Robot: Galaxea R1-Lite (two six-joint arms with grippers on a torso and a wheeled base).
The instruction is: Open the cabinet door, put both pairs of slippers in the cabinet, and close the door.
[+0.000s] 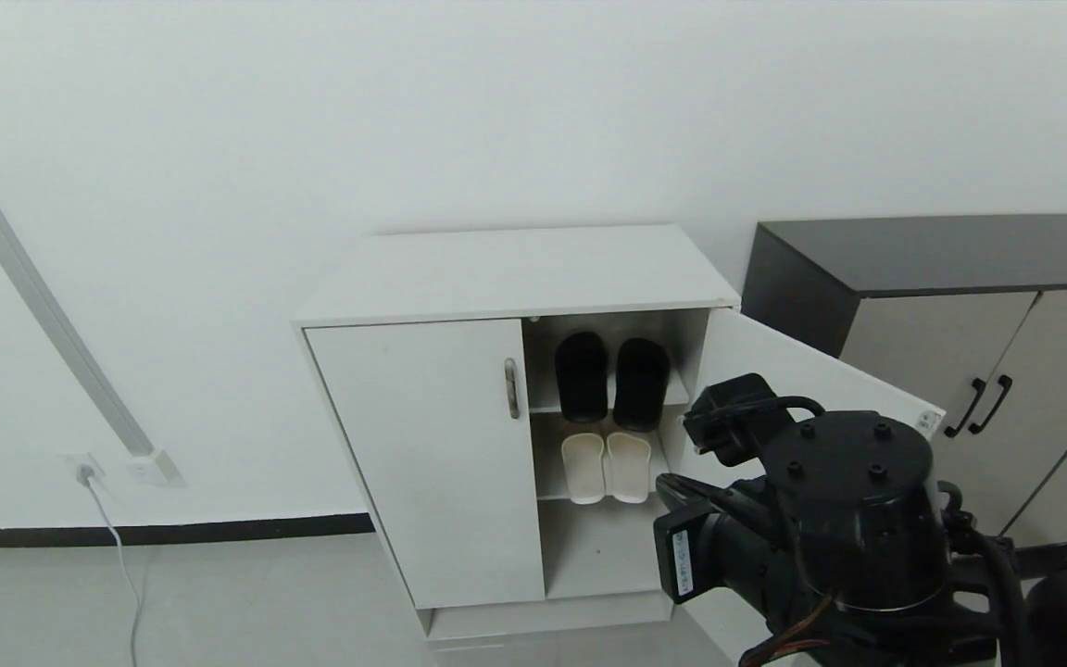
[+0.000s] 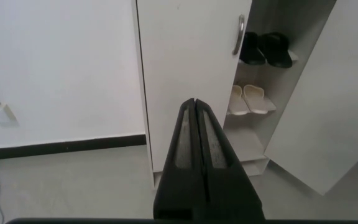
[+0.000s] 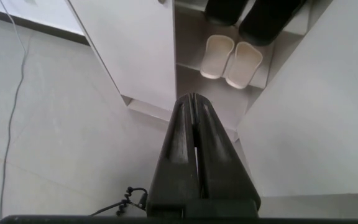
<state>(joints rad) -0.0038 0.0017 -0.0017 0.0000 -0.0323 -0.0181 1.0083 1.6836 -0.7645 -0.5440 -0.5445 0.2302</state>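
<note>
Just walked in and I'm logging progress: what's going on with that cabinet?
Both pairs are in the white two-door cabinet: black slippers on the upper shelf, cream slippers on the shelf below. Its right door stands open, not yet closed. The left gripper and right gripper are shut, holding nothing.

Cabinets: two, consisting of one white cabinet (image 1: 515, 269) and one dark cabinet (image 1: 941, 250). Doors on the white cabinet: two, consisting of one closed door (image 1: 422, 454) and one open door (image 1: 774, 371). Slippers: four, as two pairs, comprising two black slippers (image 1: 582, 375) and two white slippers (image 1: 583, 466). Closed-door handle (image 1: 512, 388): one.
</note>
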